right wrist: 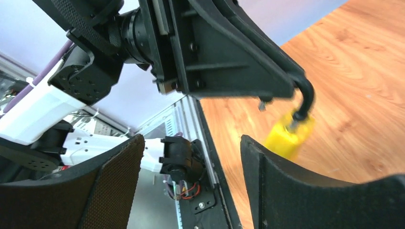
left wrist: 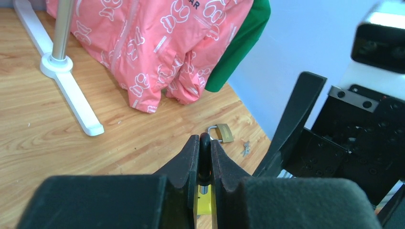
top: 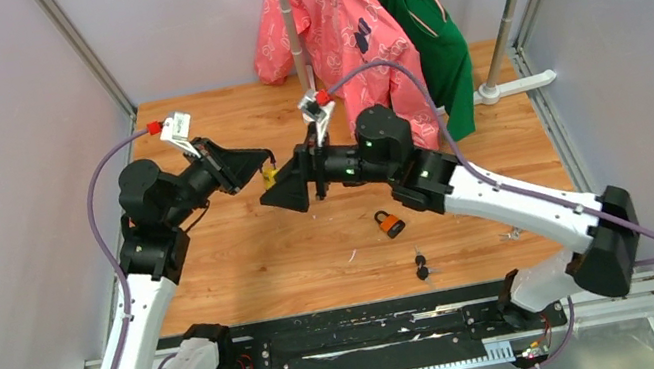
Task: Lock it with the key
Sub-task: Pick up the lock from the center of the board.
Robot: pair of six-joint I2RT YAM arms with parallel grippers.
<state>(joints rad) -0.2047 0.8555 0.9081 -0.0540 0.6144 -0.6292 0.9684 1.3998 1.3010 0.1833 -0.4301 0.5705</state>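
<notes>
A yellow padlock [top: 269,178] hangs above the table from its black shackle [left wrist: 205,152]. My left gripper [top: 266,167] is shut on that shackle, and the yellow body [left wrist: 204,202] shows below the fingers. My right gripper [top: 295,186] is open just right of the padlock and faces it, with nothing between its fingers [right wrist: 110,181]. In the right wrist view the padlock [right wrist: 286,136] hangs blurred beyond the right finger, outside the jaws. A bunch of black-headed keys [top: 421,264] lies on the table in front, apart from both grippers.
An orange padlock [top: 389,223] lies on the wood near the right arm. A brass padlock [left wrist: 222,132] and silver keys [left wrist: 245,147] lie further right. A pink jacket [top: 330,21] and a green one [top: 415,17] hang on a white rack [top: 514,86] at the back.
</notes>
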